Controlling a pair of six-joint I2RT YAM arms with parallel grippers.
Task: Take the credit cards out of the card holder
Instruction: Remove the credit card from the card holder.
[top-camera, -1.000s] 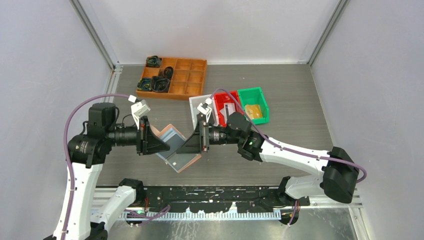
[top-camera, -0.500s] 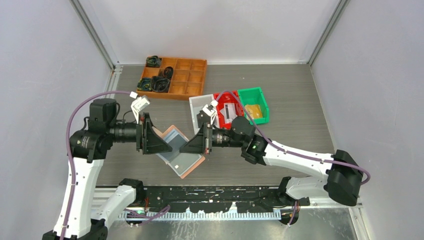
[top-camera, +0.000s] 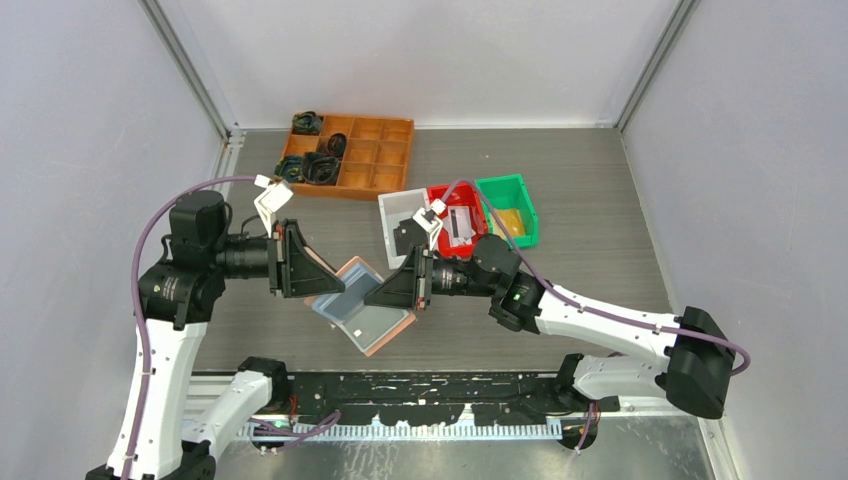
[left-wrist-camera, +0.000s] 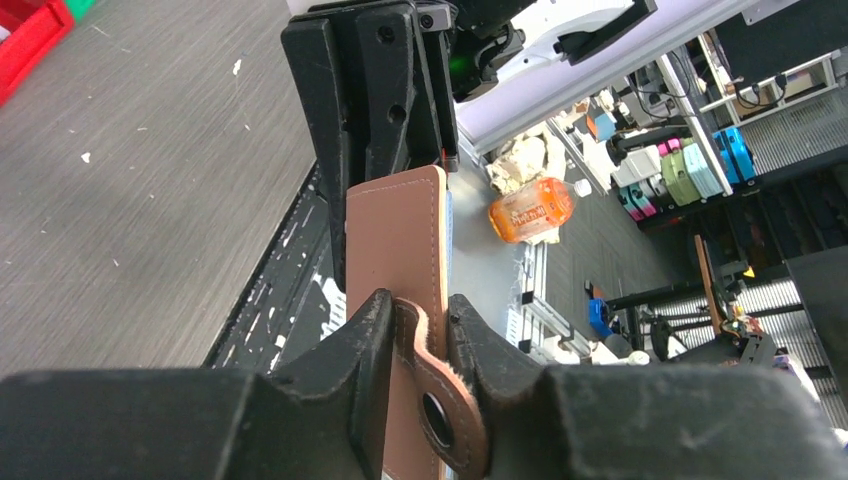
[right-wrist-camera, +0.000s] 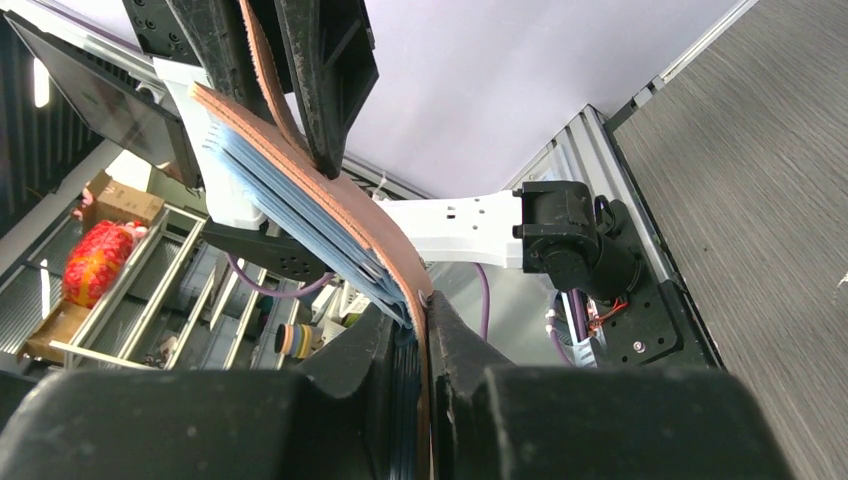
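The card holder (top-camera: 372, 318) is held up between the two arms over the near middle of the table (top-camera: 600, 200). It is a salmon-pink, leather-like wallet spread open, with a stack of clear bluish sleeves (right-wrist-camera: 290, 210) inside. The left gripper (left-wrist-camera: 420, 318) is clamped on its cover at the snap tab (left-wrist-camera: 445, 410), and the right gripper (right-wrist-camera: 415, 325) pinches the opposite edge, cover and sleeves together.

**Light:** bright, even and diffuse, supplied from overhead.
**Shadows:** soft and faint, cast on the surface (top-camera: 600, 200) beneath the arms.
**Top view:** rendered sharp throughout.
**Wrist views:** the left hand (left-wrist-camera: 418, 310) and right hand (right-wrist-camera: 415, 305) were recorded dark and blurred at close range. The card holder (left-wrist-camera: 395, 230) was rendered sharp. The far background was softened and stretched at the edges.
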